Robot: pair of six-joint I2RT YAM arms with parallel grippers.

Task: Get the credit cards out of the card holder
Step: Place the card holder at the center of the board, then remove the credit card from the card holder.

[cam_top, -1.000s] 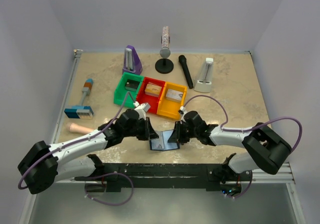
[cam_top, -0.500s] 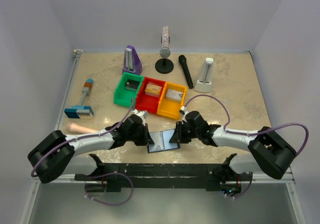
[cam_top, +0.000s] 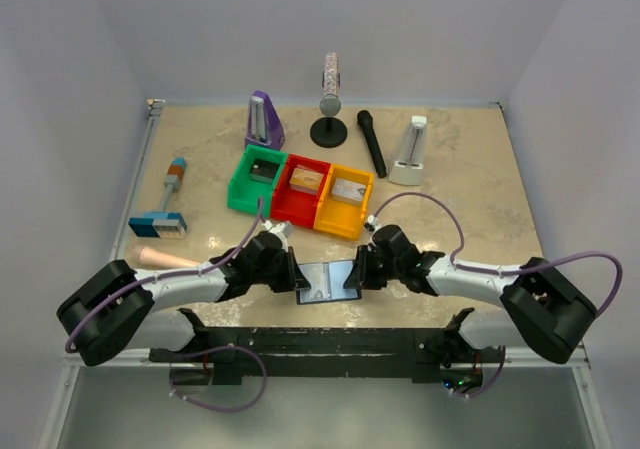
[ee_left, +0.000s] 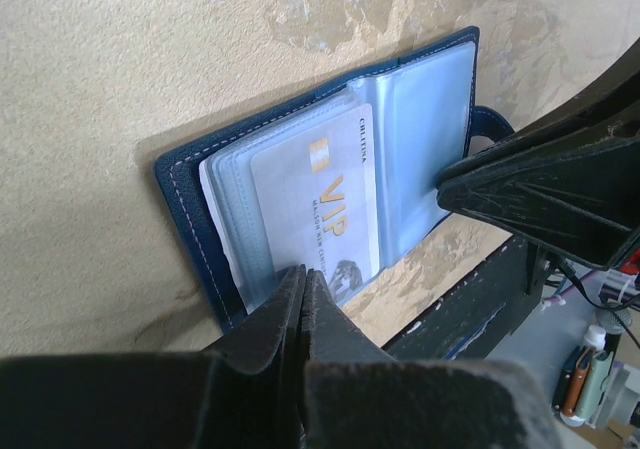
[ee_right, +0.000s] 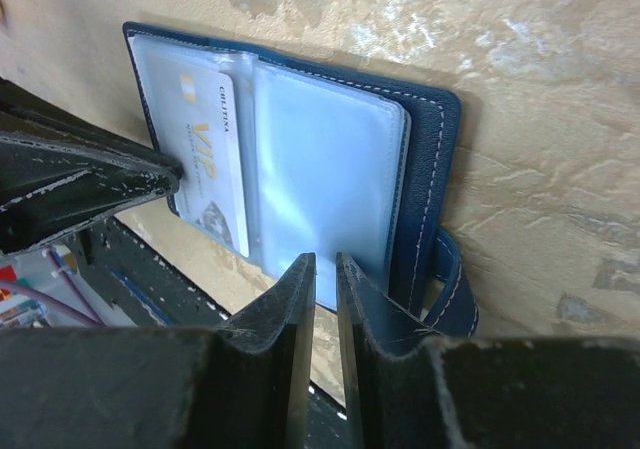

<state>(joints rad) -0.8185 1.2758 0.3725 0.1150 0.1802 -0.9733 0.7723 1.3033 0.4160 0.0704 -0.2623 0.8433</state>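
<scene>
Navy card holder (ee_left: pixel 190 199) with pale blue sleeves, white gold-lettered card (ee_left: pixel 320 209)

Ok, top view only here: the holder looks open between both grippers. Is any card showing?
Observer: Yes, the left wrist view shows one pale card printed VIP, in a sleeve of the card holder.
Operator: Left gripper on it?
Observer: The left gripper is shut at that card's near edge; pinching it or not, I cannot tell.
Operator: And the right?
Observer: The right gripper sits at the edge of the clear sleeve, jaws slightly apart.

Navy card holder (ee_left: pixel 300 189) lies open, pale credit card (ee_left: pixel 320 204) pocketed.
</scene>
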